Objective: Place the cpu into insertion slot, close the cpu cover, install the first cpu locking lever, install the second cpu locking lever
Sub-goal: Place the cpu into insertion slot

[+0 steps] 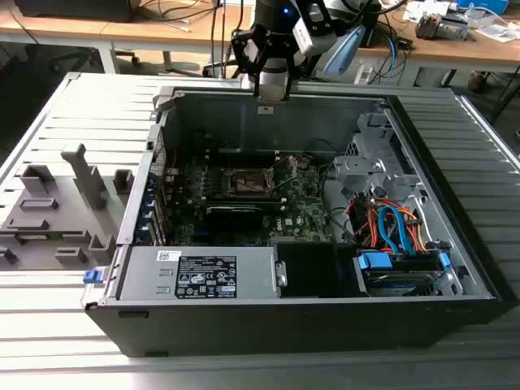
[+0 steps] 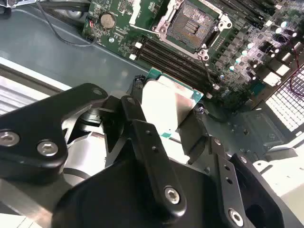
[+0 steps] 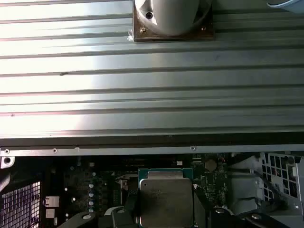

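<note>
1. Arm poised above the far wall of the open case point(image 1: 325, 315) in the exterior view, gripper point(image 1: 272, 83) pointing down.
2. In both wrist views, the jaws clamp the cpu point(image 2: 166, 100) point(image 3: 165, 199) by opposite edges, held in the air apart from the exposed slot point(image 2: 190, 26).
3. A black label point(image 1: 207, 276) sits on the grey power supply point(image 1: 146, 272); its print is too small to read.
4. The case holds the motherboard point(image 1: 301, 211) and coloured cables point(image 1: 390, 223).

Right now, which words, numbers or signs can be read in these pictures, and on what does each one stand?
Black label on the grey metal power supply box: white print and symbols, too small to read.
Small white sticker on the same box: unreadable.
Pale silver-grey top of the small square cpu in the black gripper: faint marks, unreadable.
</note>
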Controlling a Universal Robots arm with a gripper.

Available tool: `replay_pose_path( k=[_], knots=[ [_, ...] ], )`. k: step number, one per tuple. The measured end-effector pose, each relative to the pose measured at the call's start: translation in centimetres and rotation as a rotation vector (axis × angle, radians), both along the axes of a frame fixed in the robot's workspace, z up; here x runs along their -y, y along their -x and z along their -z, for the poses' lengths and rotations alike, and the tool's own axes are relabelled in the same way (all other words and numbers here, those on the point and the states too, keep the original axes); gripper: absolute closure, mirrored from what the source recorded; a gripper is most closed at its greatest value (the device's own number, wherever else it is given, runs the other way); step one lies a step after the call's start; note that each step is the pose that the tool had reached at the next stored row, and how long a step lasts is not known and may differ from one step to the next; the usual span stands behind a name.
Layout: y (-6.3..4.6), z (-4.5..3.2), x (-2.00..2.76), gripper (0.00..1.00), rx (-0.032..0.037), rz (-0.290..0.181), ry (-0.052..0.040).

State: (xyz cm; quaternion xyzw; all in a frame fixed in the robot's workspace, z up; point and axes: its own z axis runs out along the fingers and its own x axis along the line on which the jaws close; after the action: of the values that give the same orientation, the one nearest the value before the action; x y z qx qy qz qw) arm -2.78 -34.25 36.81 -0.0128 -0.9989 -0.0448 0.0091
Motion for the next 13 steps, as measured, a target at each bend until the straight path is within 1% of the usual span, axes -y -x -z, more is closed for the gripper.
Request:
replay_pose_path(
  k=[6,9,13],
  knots=[
    [0.0,0.0,0.06,0.46,0.0,0.0,0.0001],
    [0.0,0.0,0.26,0.46,0.0,0.0,0.0],
    [0.0,0.06,0.74,0.46,0.0001,0.0,-0.0002]
  ],
)
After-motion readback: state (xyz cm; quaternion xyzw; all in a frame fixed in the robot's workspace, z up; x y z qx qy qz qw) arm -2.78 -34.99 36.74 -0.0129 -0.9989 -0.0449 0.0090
